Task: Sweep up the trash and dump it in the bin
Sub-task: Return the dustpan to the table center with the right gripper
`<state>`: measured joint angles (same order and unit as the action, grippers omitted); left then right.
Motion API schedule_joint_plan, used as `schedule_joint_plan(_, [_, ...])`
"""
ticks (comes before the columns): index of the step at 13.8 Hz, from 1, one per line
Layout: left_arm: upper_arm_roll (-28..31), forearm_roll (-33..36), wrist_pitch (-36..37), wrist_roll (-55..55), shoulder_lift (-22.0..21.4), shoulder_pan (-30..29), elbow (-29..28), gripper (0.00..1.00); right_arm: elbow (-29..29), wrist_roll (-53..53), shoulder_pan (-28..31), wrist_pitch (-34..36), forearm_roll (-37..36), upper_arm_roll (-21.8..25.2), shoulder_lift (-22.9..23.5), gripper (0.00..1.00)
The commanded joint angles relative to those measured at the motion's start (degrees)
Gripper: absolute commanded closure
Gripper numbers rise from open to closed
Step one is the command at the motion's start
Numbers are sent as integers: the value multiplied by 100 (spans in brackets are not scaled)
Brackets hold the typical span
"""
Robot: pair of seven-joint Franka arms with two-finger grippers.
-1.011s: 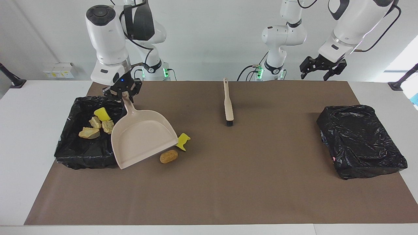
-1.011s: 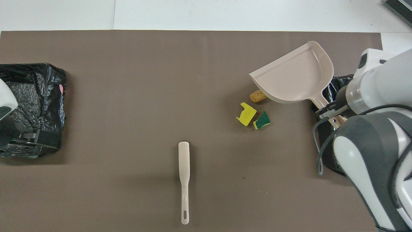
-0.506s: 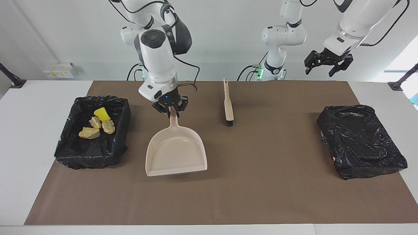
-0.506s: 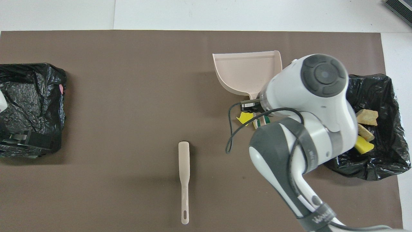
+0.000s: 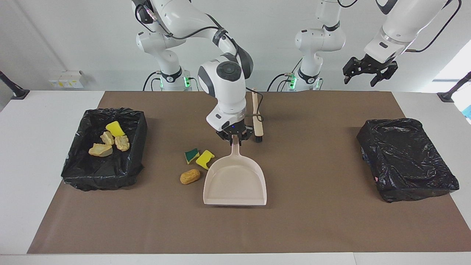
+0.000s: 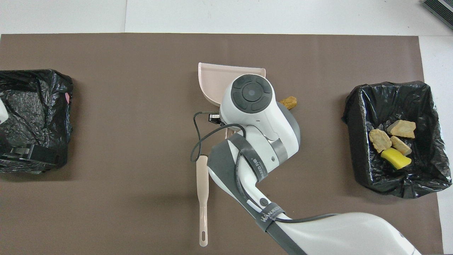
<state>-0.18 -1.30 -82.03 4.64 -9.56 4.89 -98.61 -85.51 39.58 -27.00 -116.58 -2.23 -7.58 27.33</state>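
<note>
My right gripper [image 5: 234, 138] is shut on the handle of the beige dustpan [image 5: 235, 183], which is empty and held low over the mat, mouth facing away from the robots. In the overhead view the arm hides part of the dustpan [image 6: 211, 80]. Three pieces of trash lie beside it, toward the right arm's end: a green sponge bit [image 5: 191, 155], a yellow sponge bit [image 5: 205, 159] and an orange-brown lump [image 5: 190, 176] [image 6: 289, 102]. The black-lined bin [image 5: 96, 179] [image 6: 357, 117] holds several scraps [image 5: 108, 141] [image 6: 389, 141]. My left gripper [image 5: 365, 75] waits open, raised at its own end.
A beige hand brush [image 5: 257, 118] [image 6: 202, 198] lies on the brown mat next to the right gripper, nearer to the robots than the dustpan. A second bin wrapped in black bag [image 5: 406, 158] [image 6: 33, 120] stands at the left arm's end.
My right arm has carried the dustpan from over the bin toward the middle of the table, past the three scraps, and turned it straight. The left gripper rose a little, then stayed.
</note>
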Motion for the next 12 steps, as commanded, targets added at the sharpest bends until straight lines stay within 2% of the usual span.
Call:
schedule_joint_plan(1, [-26, 86, 108, 99, -37, -49, -44, 0, 1069, 540, -261, -31, -251, 20, 860, 100])
schedule_joint_plan(3, [-26, 86, 108, 99, -63, -49, -61, 0, 1344, 726, -507, -101, -286, 63, 1169, 100])
schedule_joint_plan(5, [-26, 86, 117, 99, -63, -49, -61, 0, 1300, 700, -465, -154, -540, 11, 1179, 100])
schedule_joint_plan(6, [-26, 86, 108, 99, -63, -49, -70, 0, 1292, 691, -464, -137, -576, 11, 1161, 16])
schedule_joint_plan(7, [-26, 86, 108, 108, -63, -49, -70, 0, 1292, 691, -516, -76, -585, 20, 1135, 0])
schedule_joint_plan(9, [-26, 86, 108, 108, -63, -49, -79, 0, 1274, 691, -517, -67, -577, 11, 995, 0])
schedule_joint_plan(12, [-26, 86, 82, 108, -63, -49, -79, 0, 574, 770, -604, 4, -542, -15, 337, 0])
